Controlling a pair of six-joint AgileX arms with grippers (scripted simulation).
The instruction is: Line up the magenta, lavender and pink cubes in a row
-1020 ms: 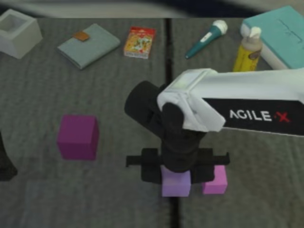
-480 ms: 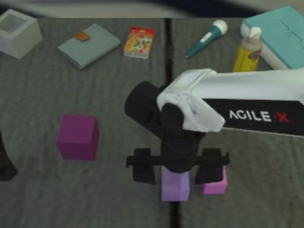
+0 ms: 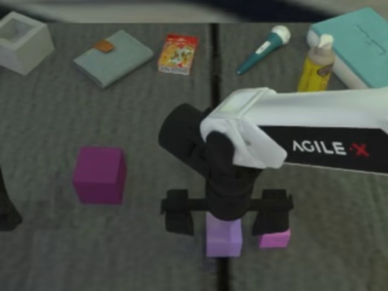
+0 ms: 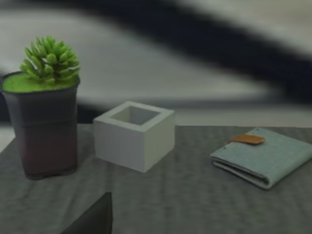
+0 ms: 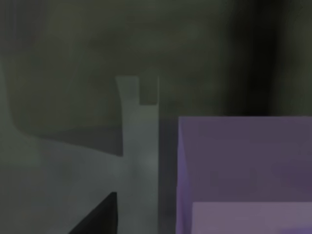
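Observation:
The lavender cube [image 3: 223,239] sits on the mat near the front edge, close to the centre seam. My right gripper [image 3: 224,221] hangs straight over it, open, with one finger on each side and clear gaps to the cube. In the right wrist view the lavender cube [image 5: 243,170] fills the corner beside one dark fingertip [image 5: 100,219]. The small pink cube [image 3: 274,239] lies just right of the lavender one, partly covered by a finger. The large magenta cube [image 3: 99,174] stands alone further left. My left arm [image 3: 6,209] is parked at the left edge.
Along the back stand a white open box [image 3: 23,41], a grey wallet [image 3: 113,57], a card pack [image 3: 178,53], a teal microphone [image 3: 262,50], a yellow bottle [image 3: 316,66] and a teal book [image 3: 357,42]. A potted succulent [image 4: 44,122] shows in the left wrist view.
The right gripper's fingers have spread apart and let go of the lavender cube, which stays on the mat. The right finger now covers more of the pink cube.

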